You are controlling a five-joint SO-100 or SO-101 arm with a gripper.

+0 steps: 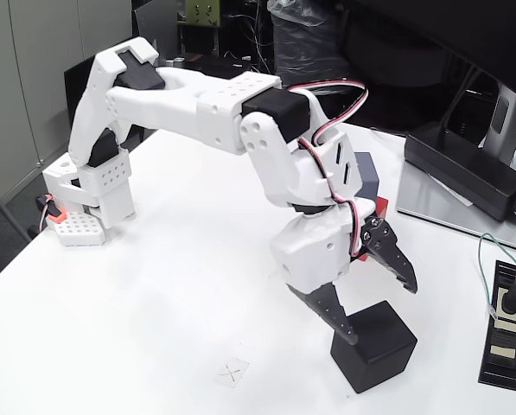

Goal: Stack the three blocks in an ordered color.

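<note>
The gripper (381, 307) hangs with its jaws spread wide and nothing between them, one fingertip touching or just above the black block (374, 346) on the white bench (171, 294) (presumably lining up a grasp). Behind the arm, the grey block (367, 170) sits partly hidden with the red block (379, 207) right beside it, likely the stacking spot.

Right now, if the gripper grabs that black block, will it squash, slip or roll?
The black block looks rigid, with crisp flat faces, so it probably won't squash. It sits flat on the white table, so it should slide rather than roll. Its matte sides likely give the open gripper a fair hold.
</note>
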